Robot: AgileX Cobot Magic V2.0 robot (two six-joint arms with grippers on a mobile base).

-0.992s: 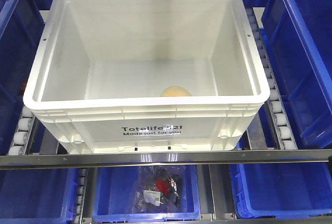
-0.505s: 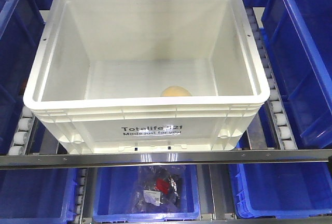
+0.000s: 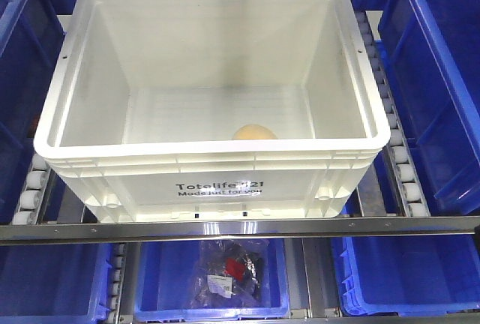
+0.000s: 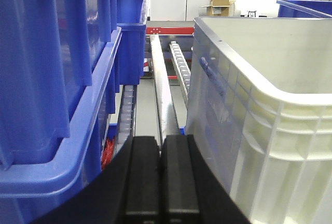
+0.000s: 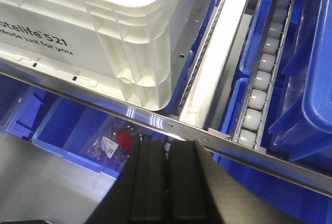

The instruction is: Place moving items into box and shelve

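Note:
The white box [image 3: 217, 181] with black "Totelife 521" print rests on the shelf's roller tracks, filling the middle of the front view. One yellow-orange bun-like item [image 3: 253, 133] lies inside, against the near wall, half hidden by the rim. My left gripper [image 4: 160, 146] is shut and empty, low beside the box's left wall [image 4: 270, 146]. My right gripper [image 5: 167, 149] is shut and empty, just in front of the shelf's metal rail, below the box's right front corner [image 5: 140, 53]. Neither gripper shows in the front view.
Blue bins flank the box on both sides [image 3: 442, 76] [image 3: 22, 61]. Roller tracks [image 3: 394, 129] run along each side. A metal rail [image 3: 240, 228] crosses the shelf front. Below it, a blue bin [image 3: 214, 279] holds a clear bag with a white label [image 3: 234, 268].

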